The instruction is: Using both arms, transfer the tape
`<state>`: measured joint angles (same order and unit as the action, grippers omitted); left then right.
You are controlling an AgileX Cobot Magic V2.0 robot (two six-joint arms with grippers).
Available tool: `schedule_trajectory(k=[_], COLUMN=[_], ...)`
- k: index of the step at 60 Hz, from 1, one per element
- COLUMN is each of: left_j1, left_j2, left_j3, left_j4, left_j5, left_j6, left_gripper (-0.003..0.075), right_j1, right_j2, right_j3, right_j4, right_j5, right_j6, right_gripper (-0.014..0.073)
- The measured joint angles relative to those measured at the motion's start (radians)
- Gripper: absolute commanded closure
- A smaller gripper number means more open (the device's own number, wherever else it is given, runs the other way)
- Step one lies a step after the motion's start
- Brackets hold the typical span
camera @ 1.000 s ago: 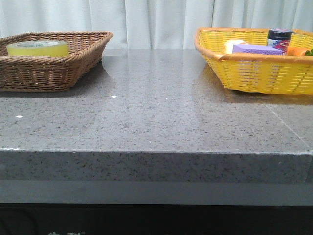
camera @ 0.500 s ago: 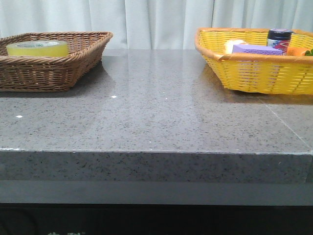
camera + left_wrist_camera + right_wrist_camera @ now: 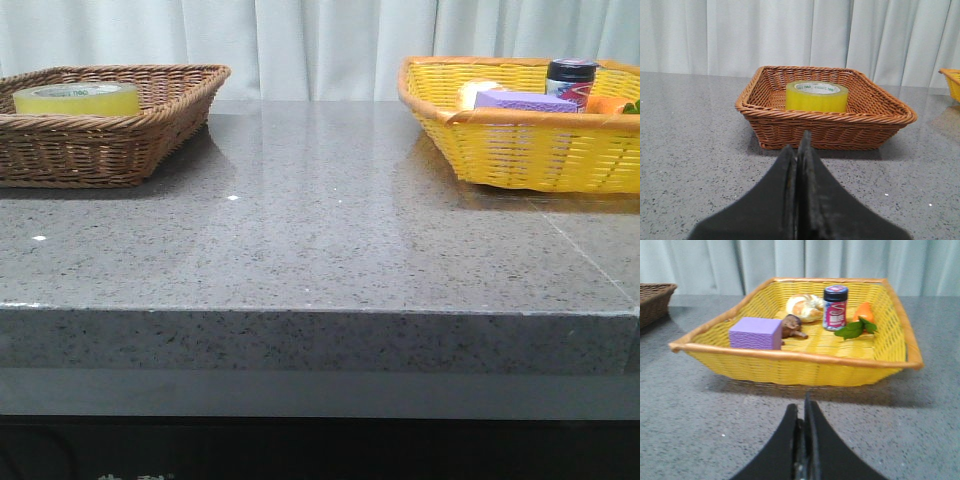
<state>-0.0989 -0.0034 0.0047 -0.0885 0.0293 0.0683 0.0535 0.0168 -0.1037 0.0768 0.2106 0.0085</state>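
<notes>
The tape, a wide yellow roll with a white core, lies flat in the brown wicker basket at the far left of the table. It also shows in the left wrist view, inside that basket. My left gripper is shut and empty, low over the table, a short way in front of the brown basket. My right gripper is shut and empty, in front of the yellow basket. Neither gripper shows in the front view.
The yellow basket at the far right holds a purple block, a dark-lidded jar, a bread roll, a small brown figure and an orange item with green leaves. Grey stone tabletop lies between the baskets; white curtain behind.
</notes>
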Motion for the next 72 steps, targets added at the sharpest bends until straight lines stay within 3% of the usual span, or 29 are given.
schedule_trajectory(k=[17, 72], left_j1=[0.000, 0.000], left_j2=[0.000, 0.000], left_j3=[0.000, 0.000], left_j4=[0.000, 0.000], left_j5=[0.000, 0.000], left_j6=[0.000, 0.000], left_gripper=[0.0741, 0.0741], right_j1=[-0.039, -0.039], right_j2=[-0.027, -0.027], right_j3=[0.128, 0.131], right_j4=[0.002, -0.004], right_j5=[-0.111, -0.197], right_j6=[-0.002, -0.008], right_gripper=[0.0662, 0.0662])
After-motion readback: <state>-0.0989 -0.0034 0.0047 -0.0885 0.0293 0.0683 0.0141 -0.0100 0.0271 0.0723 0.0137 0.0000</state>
